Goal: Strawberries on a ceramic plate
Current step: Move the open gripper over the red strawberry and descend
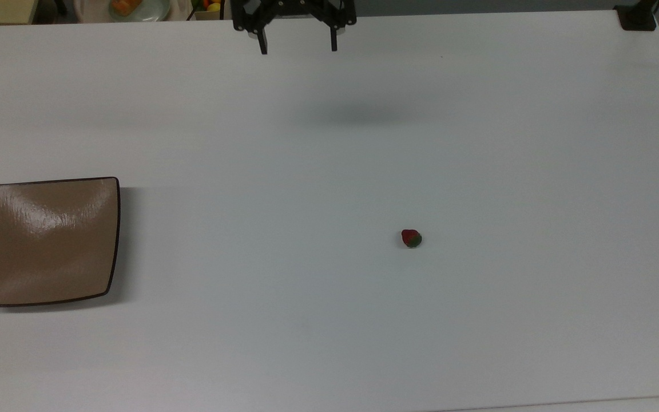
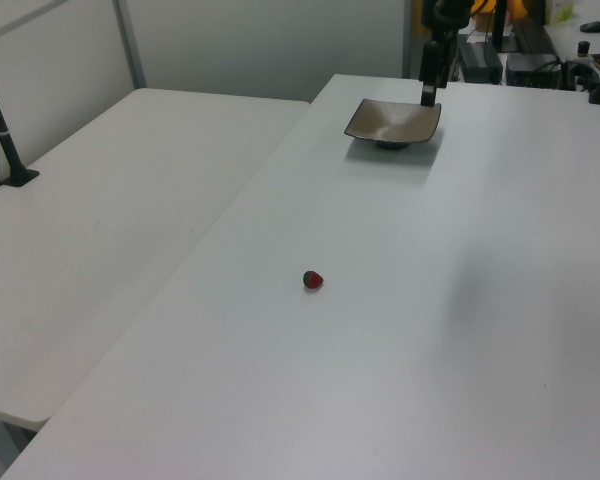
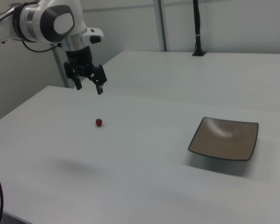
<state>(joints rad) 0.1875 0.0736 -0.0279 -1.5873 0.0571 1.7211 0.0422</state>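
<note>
Top view, gripper: one; high at the far edge of the table, fingers spread wide apart and holding nothing, likely readied for a grasp not yet begun.
Top view, strawberry: one; alone on the bare surface right of centre, well apart from the gripper, free on all sides for a pick from above.
Top view, plate: one; at the top view's left edge, bare, well apart from the strawberry, so a long carry is judged necessary.
Top view, dish: one; pale, round, with orange food, beyond the far edge, no part of the task.

Left view, strawberry: one; near the middle, nearer than the plate.
Left view, gripper: one; far, above the plate region; finger spacing not readable here.
Left view, second table: one; to the left view's left, with a dark stand.

Right view, gripper: one; fingers apart, hanging above the table, up and left of the strawberry.
Right view, plate: one; on the right view's right, holding nothing.
Right view, arm: one.
</note>
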